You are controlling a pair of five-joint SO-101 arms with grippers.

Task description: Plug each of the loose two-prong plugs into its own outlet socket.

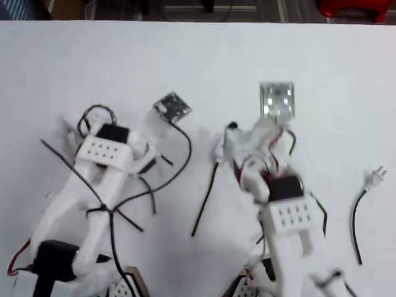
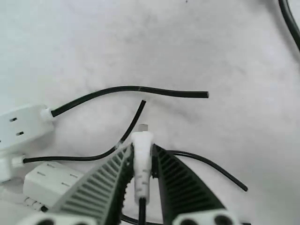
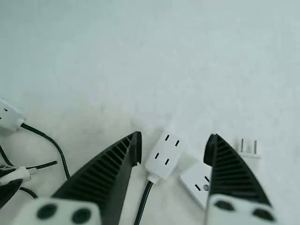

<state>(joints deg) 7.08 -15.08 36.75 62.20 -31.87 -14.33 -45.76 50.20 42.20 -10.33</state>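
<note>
Gripping a white two-prong plug (image 2: 141, 166) tightly, the left hand (image 2: 142, 151) holds it with prongs pointing away from the wrist, over the worktop (image 2: 187, 47). A white outlet socket (image 3: 164, 157) lies between the wide-spread fingers of the right hand (image 3: 174, 137). A second socket (image 3: 197, 180) lies just beside it.

White plug (image 2: 141, 161), white socket (image 3: 164, 150), black cords (image 2: 131, 90), plain white table (image 1: 198, 55).

The left gripper (image 2: 142, 152) clamps a white two-prong plug (image 2: 140, 138). Nearby lie an outlet socket (image 2: 21, 126), trailing a black cord (image 2: 131, 90), and a second socket (image 2: 51, 180).
</note>
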